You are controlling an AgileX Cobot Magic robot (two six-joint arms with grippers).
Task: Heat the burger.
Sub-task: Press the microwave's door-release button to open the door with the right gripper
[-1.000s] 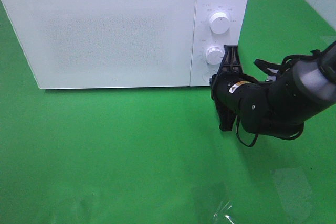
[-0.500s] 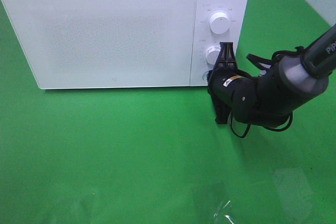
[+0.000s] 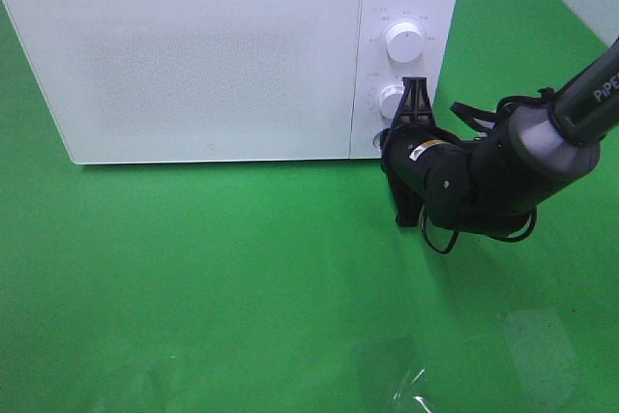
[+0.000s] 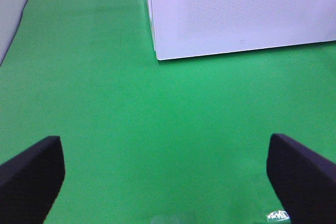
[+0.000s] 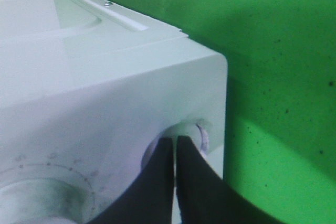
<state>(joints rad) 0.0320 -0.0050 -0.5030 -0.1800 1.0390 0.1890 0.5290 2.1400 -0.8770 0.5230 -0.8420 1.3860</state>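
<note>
Overhead view. A white microwave (image 3: 193,55) stands on the green desk (image 3: 193,287) in the upper left of the frame, with its door (image 3: 203,65) shut. The control panel at the right end of its front carries an upper knob (image 3: 402,41), a lower knob (image 3: 392,102) beneath it, and a round button (image 3: 377,142) in the lower corner. My right arm enters from the right edge. My right hand (image 3: 389,144) is turned on its side and points at that corner of the panel, just below the lower knob.

Right wrist view. The two fingers of my right hand (image 5: 175,140) are pressed together with nothing between them. Their tips lie at the recessed round button (image 5: 202,135), close to the microwave's (image 5: 105,77) rounded corner. I cannot tell whether they press it or only meet it. Part of the lower knob's dial ring (image 5: 42,192) shows in the lower left of the frame.

Left wrist view. My left hand (image 4: 163,140) is spread wide and empty above bare desk (image 4: 157,103), with one finger in each lower corner of the frame. The microwave (image 4: 236,9) fills the upper right, well apart from the fingers.

The burger appears in none of the three views, so I cannot tell where it is.
</note>
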